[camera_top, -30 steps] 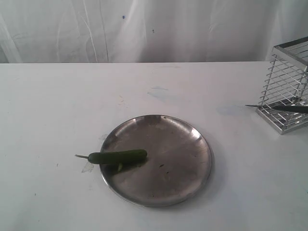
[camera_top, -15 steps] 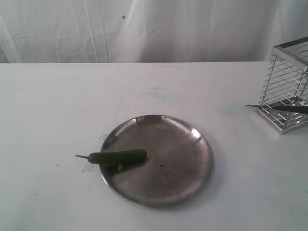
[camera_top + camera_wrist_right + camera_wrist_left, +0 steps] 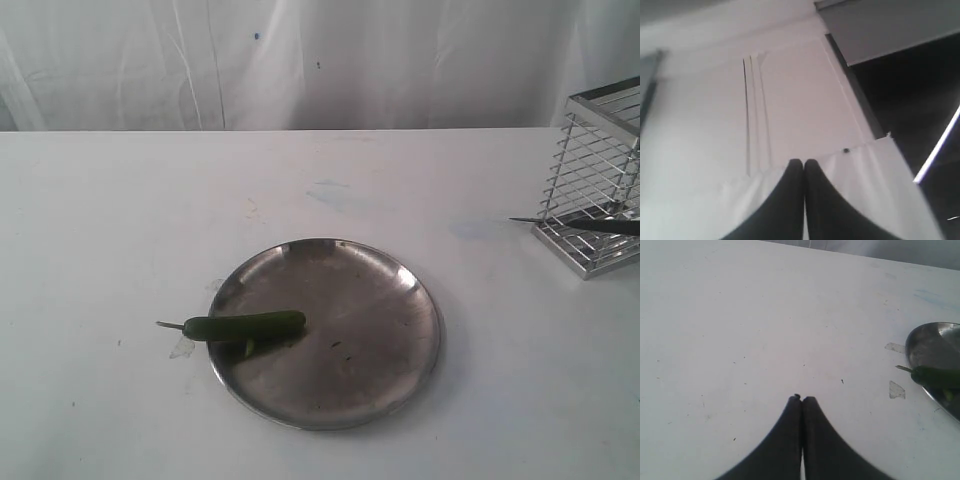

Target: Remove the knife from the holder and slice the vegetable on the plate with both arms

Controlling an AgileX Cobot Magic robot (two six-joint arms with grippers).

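Observation:
The dark-green vegetable (image 3: 245, 326) lies across the left rim of the round metal plate (image 3: 370, 340), stem tip pointing left over the table. The wire holder (image 3: 598, 180) stands at the far right, and the knife (image 3: 575, 224) pokes out of its lower side, dark blade tip pointing left. Neither arm shows in the exterior view. My left gripper (image 3: 802, 398) is shut and empty above bare table, with the plate (image 3: 935, 345) and vegetable (image 3: 935, 377) off to one side. My right gripper (image 3: 803, 162) is shut and empty, facing a white wall and curtain.
A white curtain (image 3: 300, 60) hangs behind the white table. Small scraps of clear tape (image 3: 897, 389) lie on the table beside the plate. A faint bluish stain (image 3: 330, 192) marks the table behind the plate.

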